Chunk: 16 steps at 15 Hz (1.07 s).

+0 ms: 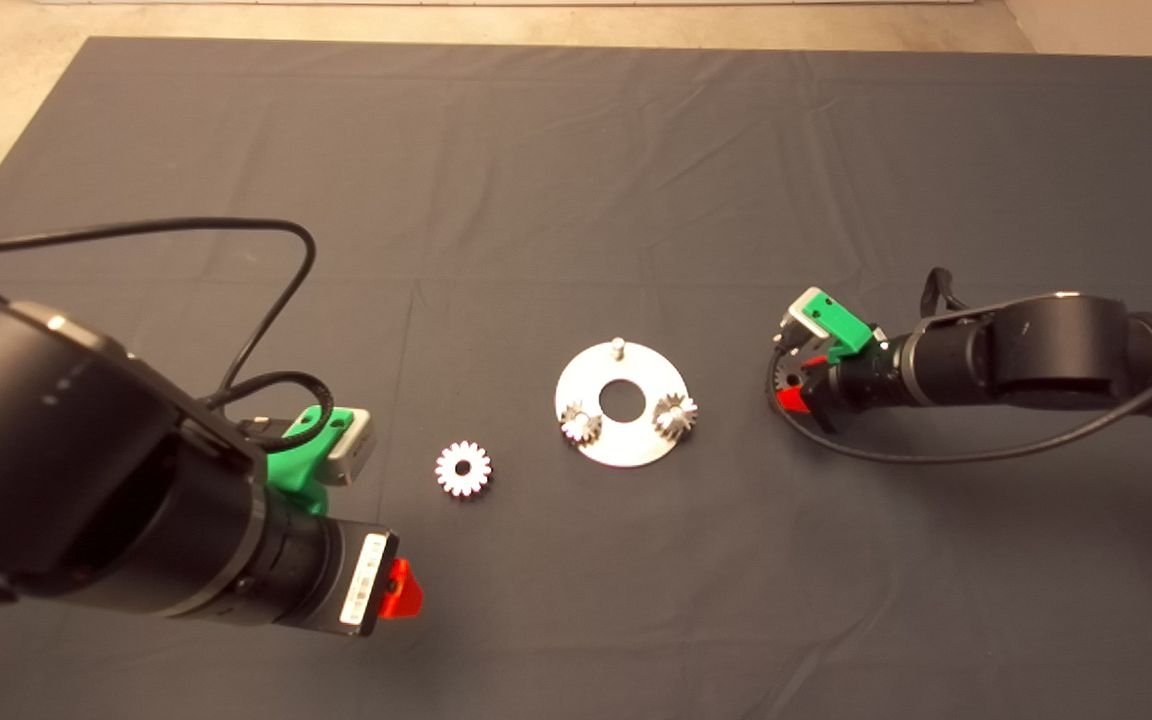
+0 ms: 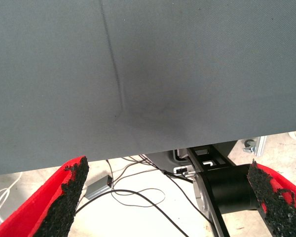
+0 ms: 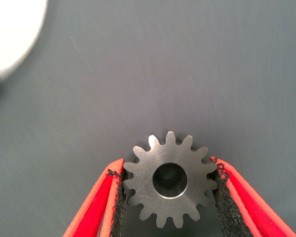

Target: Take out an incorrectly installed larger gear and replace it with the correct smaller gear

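1. Red fingers of the right gripper point(image 3: 168, 190) are clamping the smaller gear point(image 3: 169, 178), black pads pressing on its teeth from two opposite sides.
2. The right arm is reaching in from the right edge, lying nearly level over the dark mat point(image 1: 576, 150), its gripper pointing toward the round metal plate point(image 1: 620, 403) and stopping just short of the plate's right rim.
3. The smaller gear is sitting between the fingertips with its flat face and round centre hole turned to the wrist camera; in the head view it is showing only as a dark toothed sliver point(image 1: 789, 375), so how high it is hanging above the mat is hard to judge.
4. The left gripper point(image 1: 401, 590) is hovering low at the left with its fingers point(image 2: 64, 197) spread wide and nothing between them.
5. The larger gear point(image 1: 463, 468) is lying flat on the mat, hole upward, between the left gripper and the plate, apart from both.
6. The plate is carrying two small shiny gears point(image 1: 581, 426) and a bare pin point(image 1: 617, 346) at its far rim.
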Motion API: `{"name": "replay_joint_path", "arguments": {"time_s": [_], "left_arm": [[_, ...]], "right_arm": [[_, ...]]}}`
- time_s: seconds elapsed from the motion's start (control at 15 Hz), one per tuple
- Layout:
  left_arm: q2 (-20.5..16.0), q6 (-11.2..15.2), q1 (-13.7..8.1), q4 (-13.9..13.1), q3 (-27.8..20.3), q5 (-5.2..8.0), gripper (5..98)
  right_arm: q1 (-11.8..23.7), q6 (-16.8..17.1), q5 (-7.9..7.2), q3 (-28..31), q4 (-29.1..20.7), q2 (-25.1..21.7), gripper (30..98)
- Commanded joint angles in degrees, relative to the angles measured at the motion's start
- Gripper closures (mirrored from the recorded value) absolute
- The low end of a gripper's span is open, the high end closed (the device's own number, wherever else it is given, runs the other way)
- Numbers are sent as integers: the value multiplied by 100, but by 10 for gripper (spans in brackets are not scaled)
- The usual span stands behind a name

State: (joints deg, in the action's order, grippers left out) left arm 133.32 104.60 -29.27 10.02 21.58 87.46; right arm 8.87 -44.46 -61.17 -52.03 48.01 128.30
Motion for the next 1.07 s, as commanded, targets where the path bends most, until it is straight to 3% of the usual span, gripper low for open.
{"name": "replay_joint_path", "arguments": {"time_s": [0.0, 0.27, 0.47, 0.67, 1.0], "left_arm": [[-2, 43, -114, -123, -103, 755, 203], [6, 43, -114, -123, -103, 755, 203], [22, 43, -114, -123, -103, 755, 158], [62, 61, -114, -123, -111, 755, 148], [70, 67, -114, -123, -109, 755, 54]], "right_arm": [[633, -352, 14, 89, 68, 538, 873], [783, -478, -145, 54, 68, 925, 873], [783, -634, -583, -88, 68, 1386, 873], [775, -757, -615, -197, 68, 1639, 873], [775, -766, -676, -517, 68, 2061, 874]]}}
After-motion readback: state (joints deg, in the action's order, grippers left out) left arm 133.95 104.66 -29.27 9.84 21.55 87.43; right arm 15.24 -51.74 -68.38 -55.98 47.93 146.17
